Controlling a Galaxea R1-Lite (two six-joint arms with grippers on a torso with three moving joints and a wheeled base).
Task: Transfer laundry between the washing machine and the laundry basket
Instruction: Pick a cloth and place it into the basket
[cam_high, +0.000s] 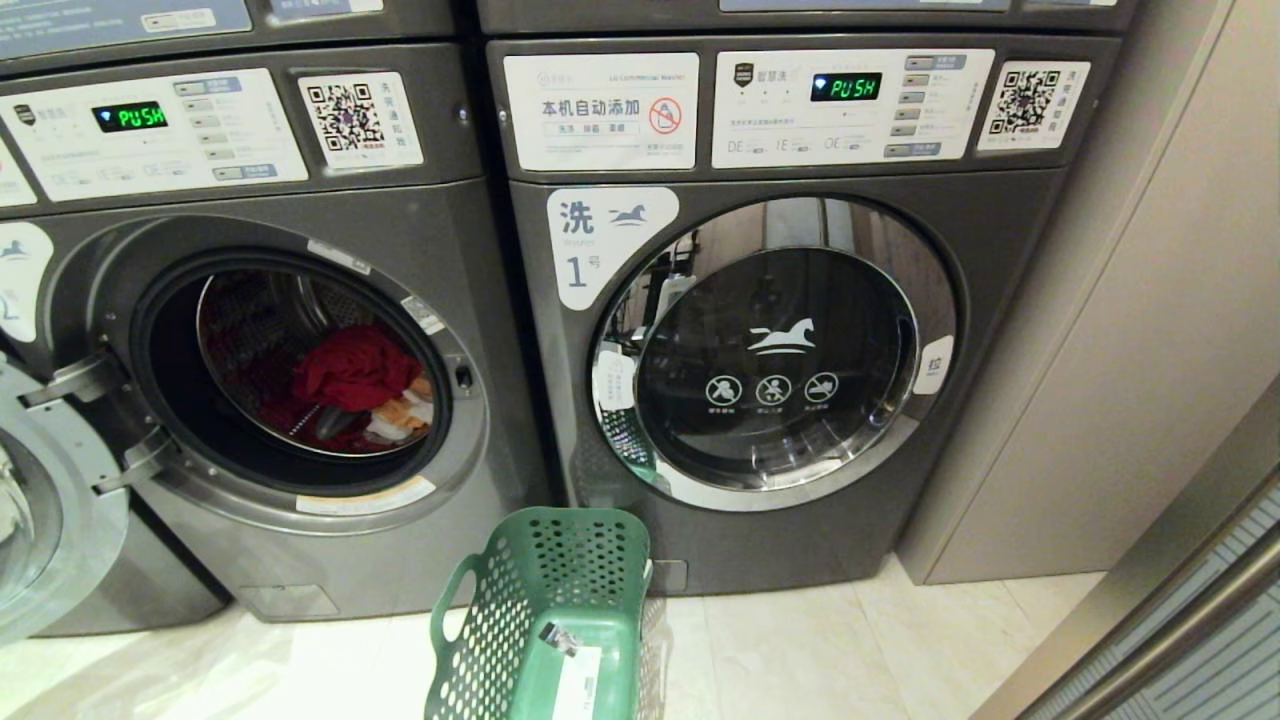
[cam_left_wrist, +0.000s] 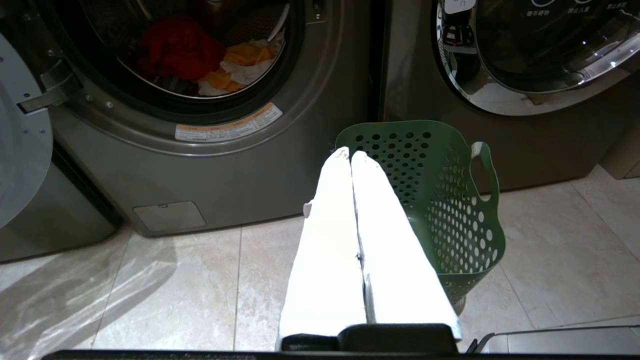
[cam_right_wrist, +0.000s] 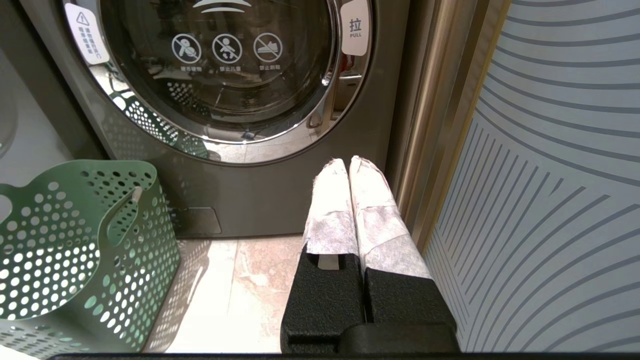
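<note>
One green basket (cam_high: 545, 610) fronts two washers, both grippers (cam_left_wrist: 350, 156) (cam_right_wrist: 348, 165) pressed together empty, three garments (cam_high: 362, 385) inside the open drum.

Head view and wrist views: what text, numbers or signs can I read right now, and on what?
"PUSH": green display of the open washing machine.
"PUSH": display of the closed machine.
"洗 1号": white label beside the closed round door.
"本机自动添加", with a prohibition sign: panel sticker.
"拉 PULL": door tab.
QR codes, button captions, door icon captions and the basket sticker: too small to read.
</note>
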